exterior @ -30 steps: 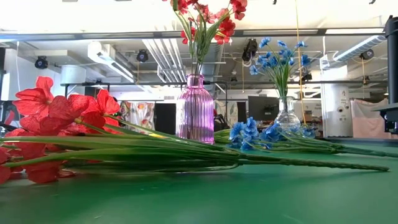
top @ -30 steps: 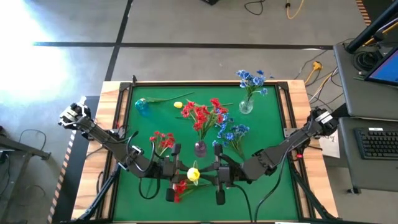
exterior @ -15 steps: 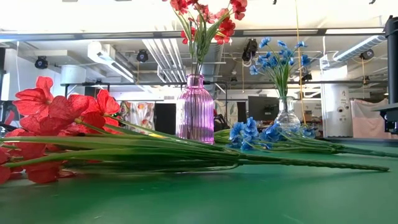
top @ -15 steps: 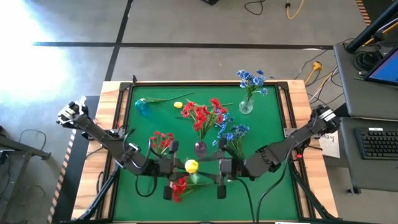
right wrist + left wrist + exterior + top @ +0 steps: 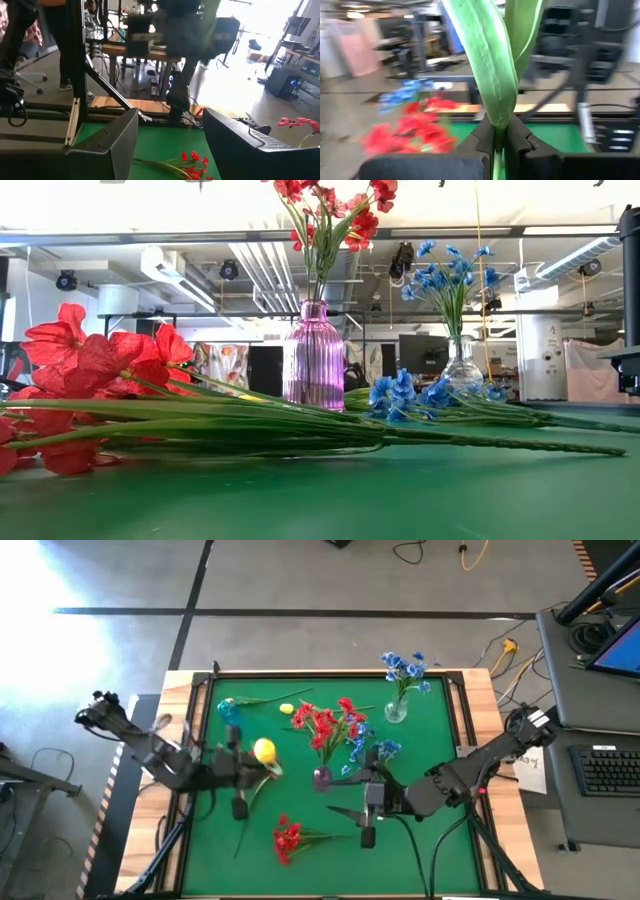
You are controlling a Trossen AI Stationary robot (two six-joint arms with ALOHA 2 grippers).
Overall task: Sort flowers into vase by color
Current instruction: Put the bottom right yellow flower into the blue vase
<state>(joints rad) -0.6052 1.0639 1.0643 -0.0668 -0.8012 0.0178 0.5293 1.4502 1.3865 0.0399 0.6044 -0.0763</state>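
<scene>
Currently, in the overhead view, the left gripper (image 5: 238, 772) sits left of centre over the green counter (image 5: 440, 870), carrying a yellow tulip (image 5: 264, 750) whose bud rides just above it. The left wrist view shows what the overhead cannot: the fingers (image 5: 485, 137) are clamped on the tulip's stem, pinching it high, just beneath its broad green leaves (image 5: 490, 60). The right gripper (image 5: 366, 802) rests right of centre, fingers apart and empty; its wrist view looks across at a loose red sprig (image 5: 192, 162) lying flat on the green. A second yellow tulip (image 5: 287, 709) lies near the top of the counter, beside a small blue vase (image 5: 228, 711) at upper left. The purple vase (image 5: 322, 778) at centre holds red blossoms, and the clear vase (image 5: 396, 710) at upper right holds blue ones. Risks, as a judgement: gripped so high, the long stem may swing or slip, and its trailing end could catch the crowded red blossoms or tip the narrow purple vase. The table-level view alone shows how tall and slender that purple vase (image 5: 313, 355) stands, with loose red and blue sprigs lying around its base; neither arm appears there.
</scene>
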